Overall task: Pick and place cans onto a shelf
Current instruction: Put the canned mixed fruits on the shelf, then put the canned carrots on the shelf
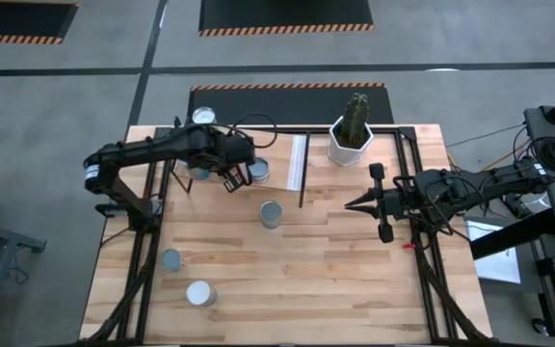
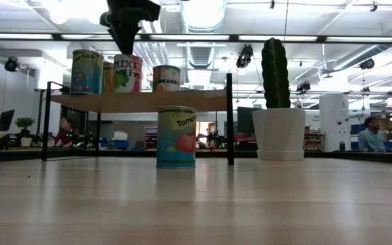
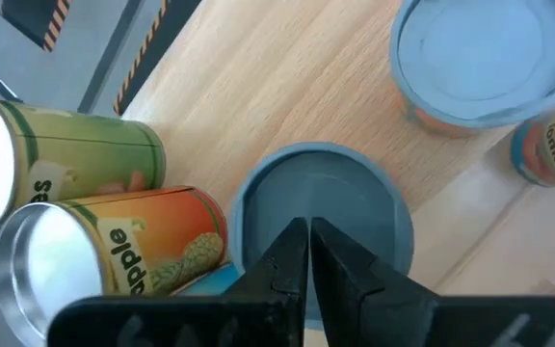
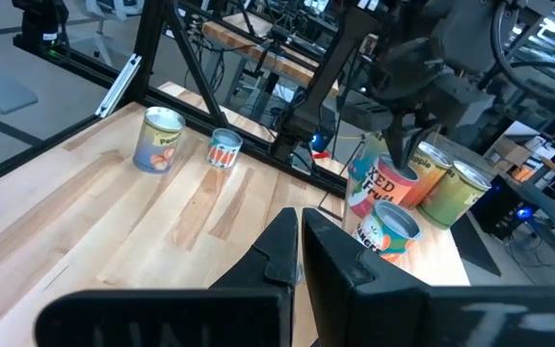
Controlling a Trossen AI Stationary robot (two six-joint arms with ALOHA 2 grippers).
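The pale wood shelf point(image 2: 148, 101) stands on thin black legs at the table's far left, and several cans stand upright on it. My left gripper point(image 1: 231, 173) is shut and points down over the top of a mixed-fruit can point(image 2: 128, 73), whose grey lid point(image 3: 321, 198) lies right under the fingertips in the left wrist view. A tomato can point(image 2: 176, 137) stands on the table in front of the shelf. Two more cans point(image 1: 171, 260) point(image 1: 200, 293) stand near the table's front left. My right gripper point(image 1: 350, 203) is shut and empty above the table's right side. My left gripper's shut fingertips point(image 2: 128, 49) stand at the middle of the mixed-fruit can's lid, coming from above and pointing down. I cannot tell whether they touch it. The can stands upright on the shelf.
A cactus in a white pot point(image 1: 352, 135) stands at the far edge, right of the shelf. Black frame bars run along both table sides point(image 1: 422, 241). Other cans point(image 3: 66, 164) point(image 3: 480, 58) crowd close around the one under my left gripper. Bare planks lie at the table's middle and front.
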